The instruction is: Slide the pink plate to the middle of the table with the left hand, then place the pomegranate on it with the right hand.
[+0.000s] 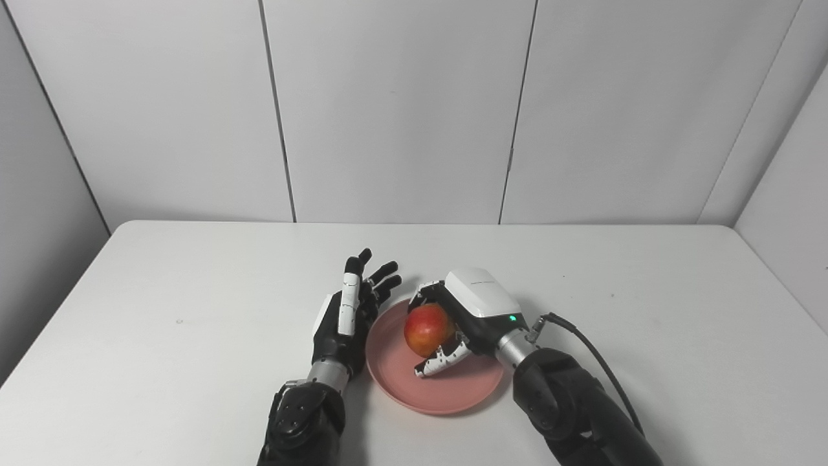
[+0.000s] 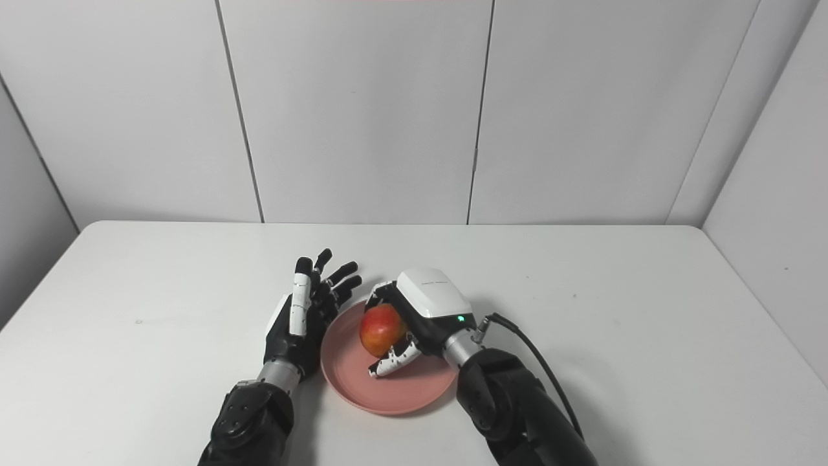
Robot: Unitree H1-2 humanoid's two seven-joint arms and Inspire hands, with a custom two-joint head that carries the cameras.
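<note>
Right hand (image 1: 469,320) grasps the pomegranate (image 1: 427,330) over the pink plate (image 1: 432,378) on a white tabletop (image 1: 162,323) before pale wall panels (image 1: 394,110), left hand (image 1: 346,317) released beside it.

— What sort of room is this?
— It looks like a robotics lab test booth: a plain white table (image 1: 194,291) whose far edge and side edges meet bare white partition panels (image 1: 401,110), and a black cable (image 1: 598,362) runs off a robot arm.
</note>
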